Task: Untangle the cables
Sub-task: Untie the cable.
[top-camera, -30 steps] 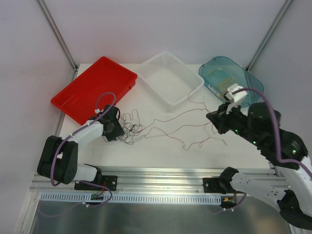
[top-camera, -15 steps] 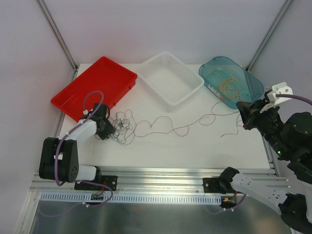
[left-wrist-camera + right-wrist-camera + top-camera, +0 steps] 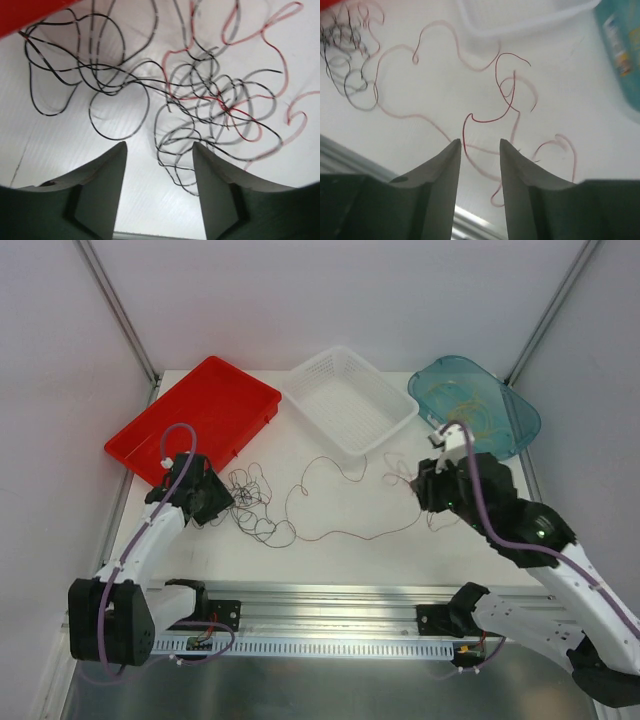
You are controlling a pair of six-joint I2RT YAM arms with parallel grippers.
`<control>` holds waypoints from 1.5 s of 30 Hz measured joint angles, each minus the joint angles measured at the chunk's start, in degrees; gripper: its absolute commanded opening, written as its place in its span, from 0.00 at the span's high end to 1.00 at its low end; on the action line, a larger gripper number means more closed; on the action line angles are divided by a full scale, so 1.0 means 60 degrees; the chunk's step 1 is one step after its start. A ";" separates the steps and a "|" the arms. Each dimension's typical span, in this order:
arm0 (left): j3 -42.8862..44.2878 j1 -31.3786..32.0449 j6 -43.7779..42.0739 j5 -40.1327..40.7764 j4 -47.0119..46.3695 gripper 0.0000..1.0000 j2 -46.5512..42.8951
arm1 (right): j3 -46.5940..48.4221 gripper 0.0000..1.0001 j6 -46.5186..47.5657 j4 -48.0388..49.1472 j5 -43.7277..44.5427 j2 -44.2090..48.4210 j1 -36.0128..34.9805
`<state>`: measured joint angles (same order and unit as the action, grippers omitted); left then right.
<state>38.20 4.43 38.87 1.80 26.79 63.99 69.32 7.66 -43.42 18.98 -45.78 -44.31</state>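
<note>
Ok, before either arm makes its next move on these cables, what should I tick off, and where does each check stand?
1. The left gripper is open and empty: ok.
2. The right gripper is open: ok.
3. The red cable is lined up with the right gripper: ok, it crosses the gap; whether there is contact, cannot tell.
4. The black cables are free of the red cable: not ok, they are knotted in the tangle ahead of the left gripper.
5. The tangle is clear of the red tray: cannot tell, one black loop runs close to its edge.
6. The cables are outside the white basket: ok.
</note>
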 measured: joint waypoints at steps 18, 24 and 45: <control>0.0000 0.1107 -0.0346 -0.2958 0.0667 0.20 -0.2758 | -0.2255 0.49 -0.1781 0.0033 -0.1603 -0.1191 0.0867; 0.0393 0.3807 -0.0095 -0.2452 0.0674 0.21 -0.1963 | -0.2470 0.57 -0.1774 0.0492 -0.2259 -0.1526 0.0962; 0.3038 0.8317 -0.0488 -0.0761 -0.1075 0.34 0.4725 | -0.3053 0.54 -0.1147 0.0769 -0.3781 -0.3355 0.0962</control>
<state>56.42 54.33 35.94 -2.76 20.34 92.33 51.00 0.78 -38.81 -3.70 -65.91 -38.54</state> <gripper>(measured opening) 0.677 0.462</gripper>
